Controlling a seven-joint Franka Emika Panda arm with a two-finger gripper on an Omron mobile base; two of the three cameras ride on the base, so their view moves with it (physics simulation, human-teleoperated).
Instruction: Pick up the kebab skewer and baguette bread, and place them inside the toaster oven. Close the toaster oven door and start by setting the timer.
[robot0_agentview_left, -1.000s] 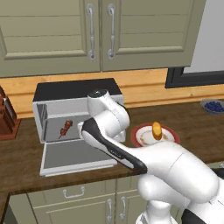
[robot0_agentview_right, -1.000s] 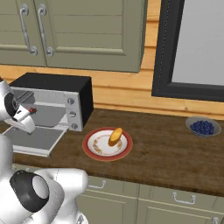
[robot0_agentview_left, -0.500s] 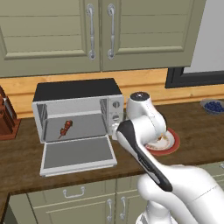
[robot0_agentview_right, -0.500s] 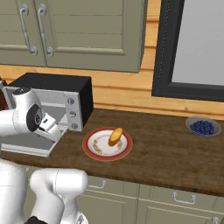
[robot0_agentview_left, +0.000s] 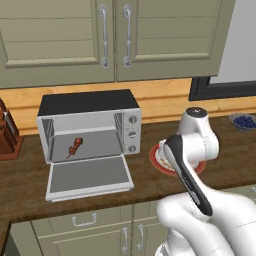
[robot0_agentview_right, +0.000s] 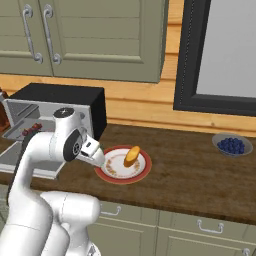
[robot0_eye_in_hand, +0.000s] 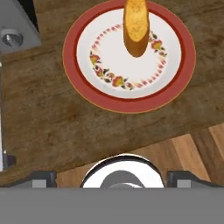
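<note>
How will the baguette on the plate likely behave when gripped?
The baguette looks like a stubby, rounded cylinder, so it may roll on the smooth plate if nudged. It is small, so probably light. Its crust looks firm, likely stiff enough for the open gripper.

Plainly a home kitchen: sage-green wall cabinets (robot0_agentview_left: 110, 40) above a dark wooden counter (robot0_agentview_right: 190, 175), toaster oven (robot0_agentview_left: 90, 125) on it, patterned plate (robot0_eye_in_hand: 131, 57), perhaps a knife block (robot0_agentview_left: 7, 135) at the left edge.
</note>
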